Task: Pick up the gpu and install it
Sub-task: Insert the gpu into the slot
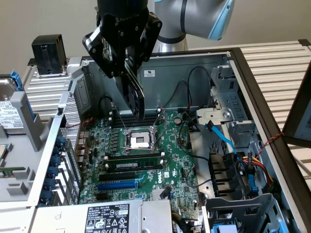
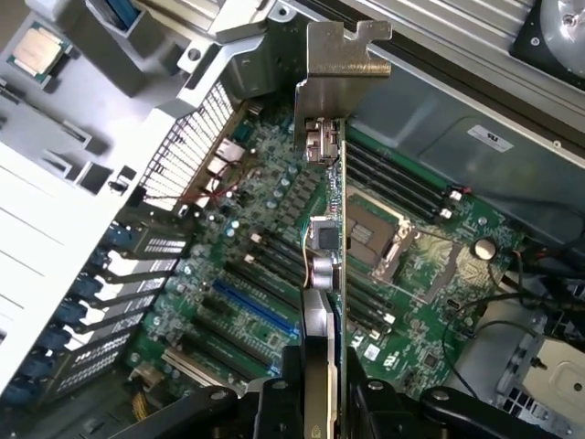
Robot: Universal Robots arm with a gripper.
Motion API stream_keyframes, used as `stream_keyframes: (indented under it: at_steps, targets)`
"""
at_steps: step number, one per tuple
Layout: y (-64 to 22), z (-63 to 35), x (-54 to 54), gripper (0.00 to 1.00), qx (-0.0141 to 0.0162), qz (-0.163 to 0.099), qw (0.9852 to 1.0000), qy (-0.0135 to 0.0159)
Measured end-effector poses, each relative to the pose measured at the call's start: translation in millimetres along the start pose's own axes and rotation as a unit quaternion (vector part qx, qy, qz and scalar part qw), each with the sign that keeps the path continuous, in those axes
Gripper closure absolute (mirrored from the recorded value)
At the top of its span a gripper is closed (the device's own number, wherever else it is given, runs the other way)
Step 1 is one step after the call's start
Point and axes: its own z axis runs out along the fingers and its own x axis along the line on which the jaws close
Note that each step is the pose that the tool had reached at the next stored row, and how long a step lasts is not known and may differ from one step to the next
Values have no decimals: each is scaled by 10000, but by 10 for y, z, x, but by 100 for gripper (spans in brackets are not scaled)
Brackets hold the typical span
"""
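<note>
Looking into the open computer case (image 1: 167, 68) spreading across most of the exterior view, with the green motherboard (image 1: 180, 160) lying flat on its floor in the centre of the frame. Showing the grey-and-blue arm (image 1: 189, 19) at the upper centre, above the case's back wall. Carrying the black gripper (image 1: 127, 68) below it, jaws part-way closed and clamped on the upper end of the gpu (image 1: 137, 99). Holding the gpu upright just above the centre of the frame, hanging edge-down over the far end of the motherboard, near the memory slots. Presenting the card edge-on in the wrist view, with the fingers (image 2: 279, 407) pinching it from both sides and its silver bracket (image 2: 336, 64) at the end away from them. Leaving the blue expansion slot (image 1: 119, 185) bare in the lower centre of the exterior view, and the open processor socket (image 1: 140, 141) just below the card's lower end.
</note>
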Motion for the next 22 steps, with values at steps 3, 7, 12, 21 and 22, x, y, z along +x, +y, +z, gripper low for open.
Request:
stream_keyframes:
  at_steps: [3, 7, 12, 21, 22]
  targets:
    - [-2, 25, 0, 72, 7, -262, 9997, 29]
    - [-5, 51, -1, 72, 24, -550, 9985, 65]
    - [-10, 81, -4, 72, 58, -844, 9963, 113]
    - [-18, 139, -8, 72, 165, -1284, 9913, 224]
    - [-18, 142, -9, 72, 169, -1354, 9904, 232]
